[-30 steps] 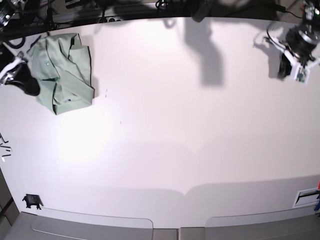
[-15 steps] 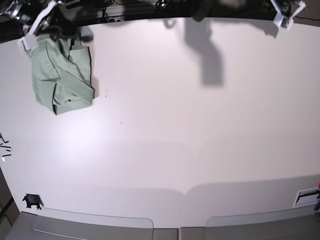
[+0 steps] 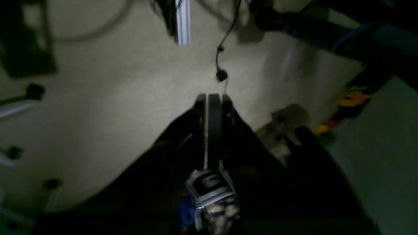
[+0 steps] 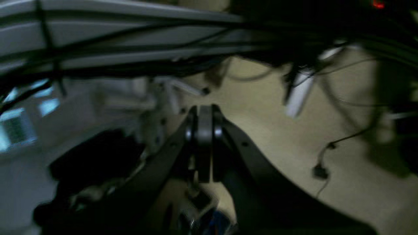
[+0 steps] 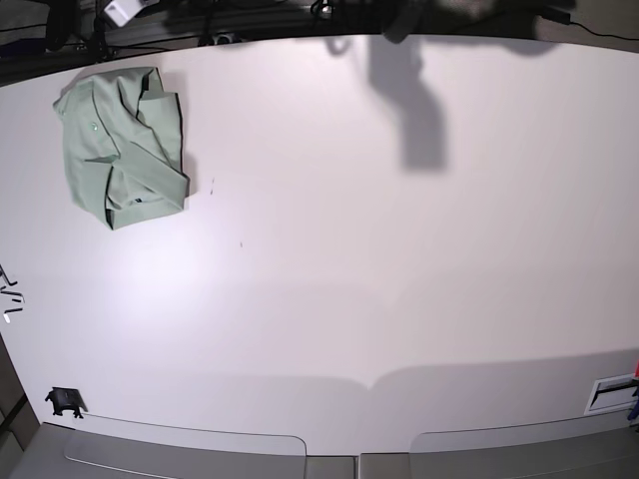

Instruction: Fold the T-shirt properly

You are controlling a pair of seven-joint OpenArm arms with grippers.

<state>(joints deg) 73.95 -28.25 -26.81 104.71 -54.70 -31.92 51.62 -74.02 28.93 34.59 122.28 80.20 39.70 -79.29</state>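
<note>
The pale sage-green T-shirt lies folded into a compact bundle at the far left of the white table in the base view. No gripper touches it. My left gripper is shut and empty, pointing at beige floor with cables. My right gripper is shut and empty, pointing at cables and floor beyond the table. In the base view only a white part of the right arm shows at the top left edge; the left arm is out of that view.
A small black object sits at the table's front left corner. A white label plate lies at the front right edge. Dark cables and frame rails run along the table's far edge.
Both arms have pulled back and up, away from the table. The right arm left the shirt's far edge; the left arm has gone out of the base view. The shirt stays as it was.
</note>
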